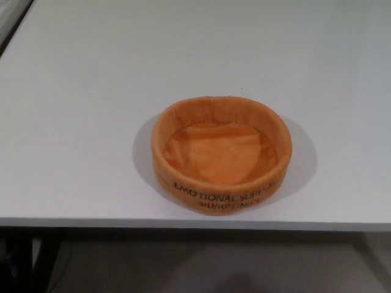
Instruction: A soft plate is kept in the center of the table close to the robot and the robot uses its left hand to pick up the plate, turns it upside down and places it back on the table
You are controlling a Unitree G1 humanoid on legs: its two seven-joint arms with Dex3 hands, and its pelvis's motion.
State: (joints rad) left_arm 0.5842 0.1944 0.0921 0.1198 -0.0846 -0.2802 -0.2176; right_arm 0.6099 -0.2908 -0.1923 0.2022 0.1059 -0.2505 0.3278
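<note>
An orange soft plate (221,154), shaped like a shallow round bowl with a raised fabric wall, sits upright with its opening facing up on the white table (91,110). Black lettering runs along its near wall. It rests close to the table's front edge, slightly right of the middle. Neither of my hands shows in the head view.
The table's front edge (122,223) crosses the picture low down, with dark floor and a table leg (24,256) below it. A strip of darker surface shows past the table's far left corner (12,21).
</note>
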